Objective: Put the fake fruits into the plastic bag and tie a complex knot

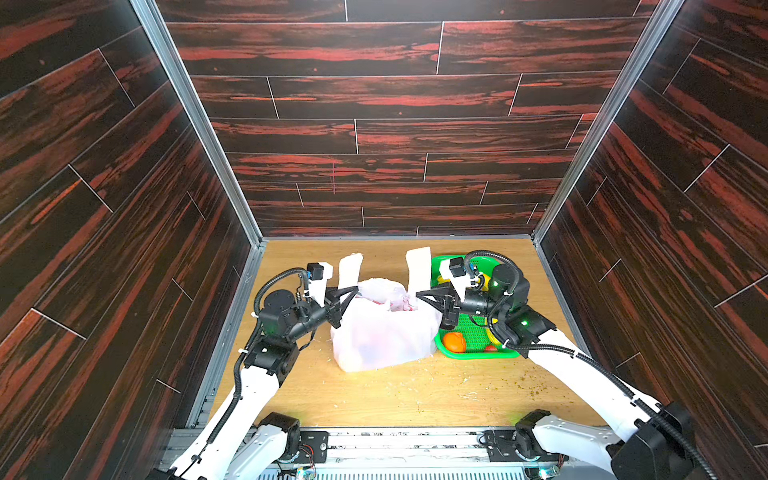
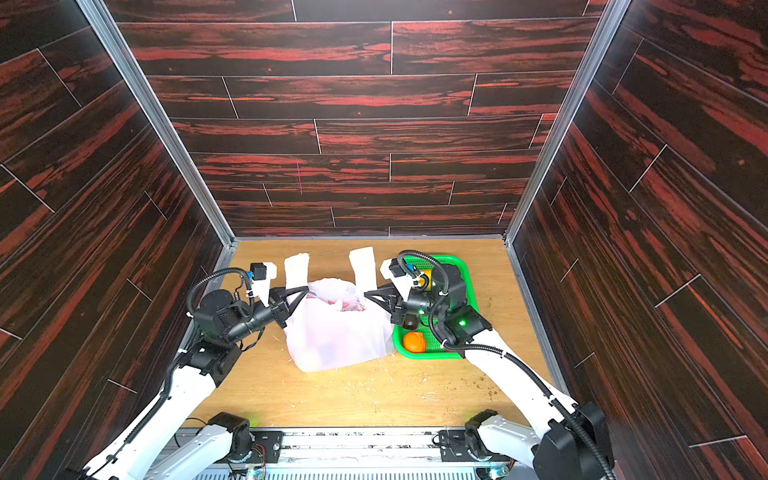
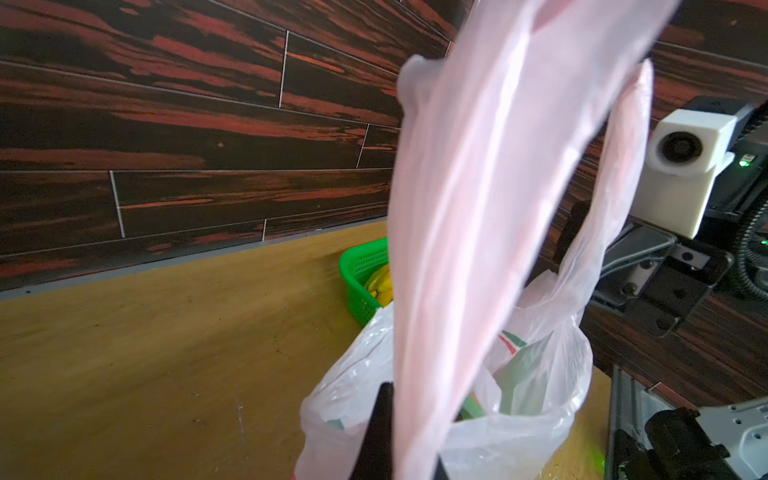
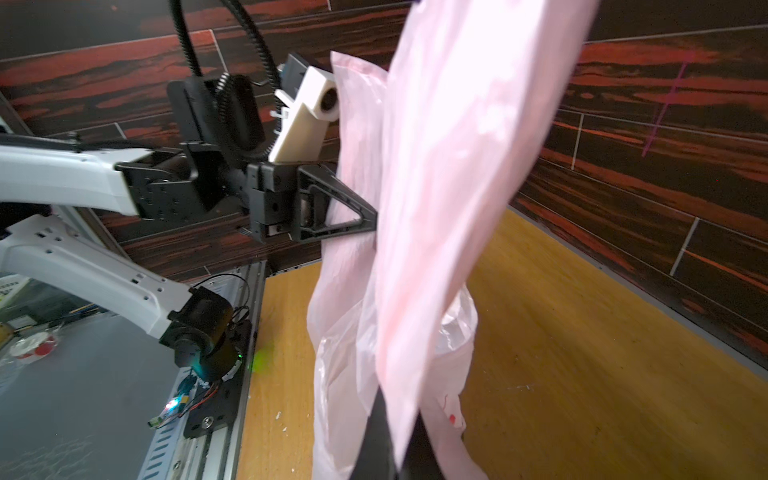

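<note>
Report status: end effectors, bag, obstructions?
Left end effector shut on left handle strip; right end effector shut on right handle strip. Plastic bag upright, mouth open, handles untied. Orange in green basket beside bag; no obstruction seen.

Left jaws and right jaws each pinch one upright handle of the plastic bag.

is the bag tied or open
Open, untied: the plastic bag's two handle strips stand apart, one pinched in the left gripper, the other in the right gripper, mouth gaping between.
</note>
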Robot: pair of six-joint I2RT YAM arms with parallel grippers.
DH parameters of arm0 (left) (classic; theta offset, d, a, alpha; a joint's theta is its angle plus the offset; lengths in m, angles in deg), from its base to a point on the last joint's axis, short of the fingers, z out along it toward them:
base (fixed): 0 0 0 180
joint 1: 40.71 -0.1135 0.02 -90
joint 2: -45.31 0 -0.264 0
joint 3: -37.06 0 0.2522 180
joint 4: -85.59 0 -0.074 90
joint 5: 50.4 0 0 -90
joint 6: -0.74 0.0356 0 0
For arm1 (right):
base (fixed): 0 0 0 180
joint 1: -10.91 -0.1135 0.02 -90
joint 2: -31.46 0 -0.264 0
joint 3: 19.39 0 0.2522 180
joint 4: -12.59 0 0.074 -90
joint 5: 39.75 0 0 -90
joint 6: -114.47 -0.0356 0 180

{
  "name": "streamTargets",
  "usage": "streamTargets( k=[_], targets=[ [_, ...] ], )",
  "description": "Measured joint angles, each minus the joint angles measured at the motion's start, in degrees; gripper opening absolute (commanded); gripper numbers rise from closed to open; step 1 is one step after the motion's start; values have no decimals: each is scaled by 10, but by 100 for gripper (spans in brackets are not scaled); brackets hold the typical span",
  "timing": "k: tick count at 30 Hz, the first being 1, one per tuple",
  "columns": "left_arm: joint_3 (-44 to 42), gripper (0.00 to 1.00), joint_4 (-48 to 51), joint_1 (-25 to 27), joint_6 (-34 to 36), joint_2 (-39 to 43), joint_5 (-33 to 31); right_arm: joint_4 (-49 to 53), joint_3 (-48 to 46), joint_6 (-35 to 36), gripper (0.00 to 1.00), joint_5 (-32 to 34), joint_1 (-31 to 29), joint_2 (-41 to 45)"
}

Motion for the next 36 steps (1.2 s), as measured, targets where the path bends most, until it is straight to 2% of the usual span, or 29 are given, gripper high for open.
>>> streamTargets(
  k=[7, 14, 17, 26, 36],
  targets=[
    [0, 0, 38, -14, 7, 27, -29, 33, -2, -1, 0, 52, 35, 26],
    [0, 0, 66, -22, 9, 44, -42, 51, -28, -2, 0, 70, 92, 66],
    [1, 0, 70, -22, 12, 47, -33, 52, -43, -2, 0, 59, 105, 76],
    [22, 0, 85, -22, 28, 35, 16, 23, -46, 1, 0, -33, 107, 68],
    [100, 0, 211, -17, 125, 20, 68, 116, 44, 90, 0, -43, 90, 21]
  ],
)
